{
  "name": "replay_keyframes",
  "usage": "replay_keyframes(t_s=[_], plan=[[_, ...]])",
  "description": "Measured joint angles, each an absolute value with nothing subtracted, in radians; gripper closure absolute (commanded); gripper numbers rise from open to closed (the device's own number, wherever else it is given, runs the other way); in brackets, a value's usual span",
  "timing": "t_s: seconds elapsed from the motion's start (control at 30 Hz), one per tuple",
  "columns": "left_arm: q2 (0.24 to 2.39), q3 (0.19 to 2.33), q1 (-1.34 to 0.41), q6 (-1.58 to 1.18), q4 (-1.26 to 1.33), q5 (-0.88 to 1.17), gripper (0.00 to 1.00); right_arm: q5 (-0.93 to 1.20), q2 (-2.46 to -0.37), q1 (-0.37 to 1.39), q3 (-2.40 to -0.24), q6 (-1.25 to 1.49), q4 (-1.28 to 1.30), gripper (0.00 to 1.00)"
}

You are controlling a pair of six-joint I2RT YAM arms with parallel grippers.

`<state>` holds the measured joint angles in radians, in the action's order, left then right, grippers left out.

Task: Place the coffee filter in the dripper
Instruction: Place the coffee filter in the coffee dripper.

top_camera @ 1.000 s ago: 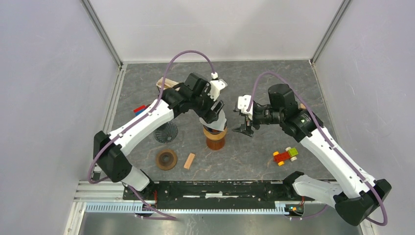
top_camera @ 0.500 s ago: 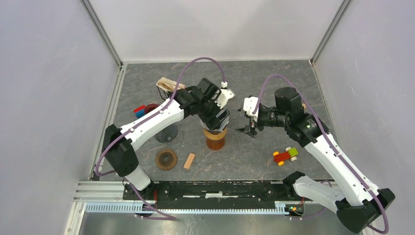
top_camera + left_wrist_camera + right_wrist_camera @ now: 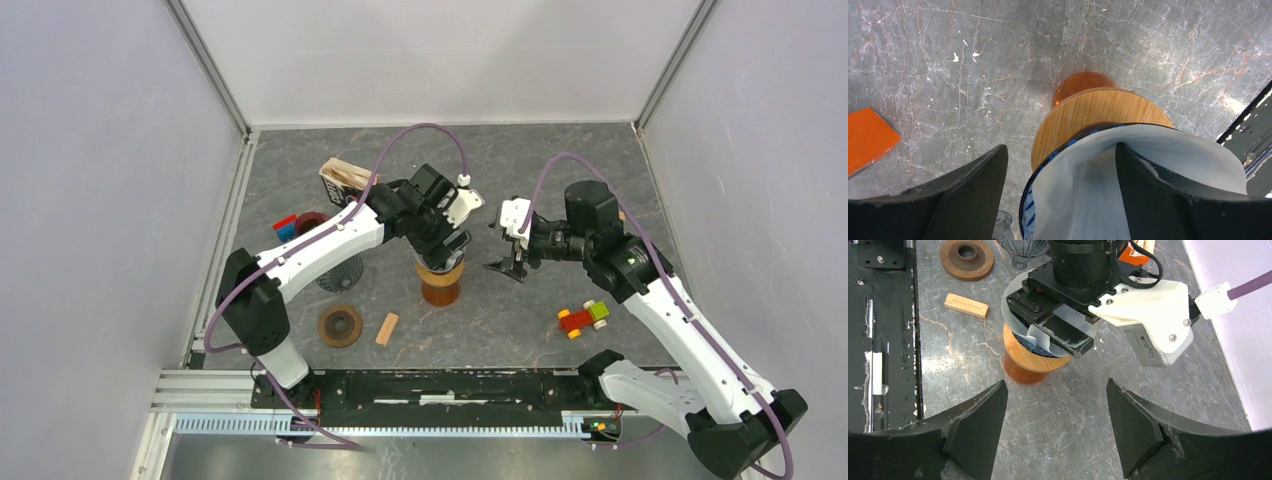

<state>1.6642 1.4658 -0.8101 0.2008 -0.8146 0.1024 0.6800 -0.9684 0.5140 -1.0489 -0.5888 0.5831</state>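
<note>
The white coffee filter (image 3: 1128, 190) sits inside the blue-patterned dripper (image 3: 1024, 200). The dripper rests on a wooden collar (image 3: 1088, 112) over an amber glass base (image 3: 1080, 82), at the table's middle (image 3: 440, 283). My left gripper (image 3: 1060, 150) hangs right over it, open. Its right finger (image 3: 1168, 200) is inside the filter against the paper, and its left finger (image 3: 963, 195) is outside the rim. My right gripper (image 3: 1055, 385) is open and holds nothing. It hovers above the table just right of the dripper (image 3: 1034, 342) and faces the left gripper (image 3: 1068, 340).
A wooden ring (image 3: 340, 325) and a small wooden block (image 3: 387, 328) lie front left. A dark fluted cone (image 3: 338, 270) stands left of the dripper, with a filter box (image 3: 340, 178) and red and blue blocks (image 3: 287, 224) behind it. A toy car (image 3: 583, 317) lies right.
The left arm has moved down a little over the dripper, and its jaws have spread slightly. The right gripper has drifted slightly right.
</note>
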Motion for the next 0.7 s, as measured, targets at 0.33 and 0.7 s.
replay_keyframes(t_s=[0.33, 0.7], plan=[[1.663, 1.466, -0.810, 0.211, -0.814, 0.102, 0.11, 0.681, -0.970, 0.510, -1.039, -0.587, 0.580, 0.21], [1.607, 1.469, -0.811, 0.233, -0.816, 0.105, 0.06, 0.684, -0.971, 0.510, -1.039, -0.587, 0.580, 0.21]])
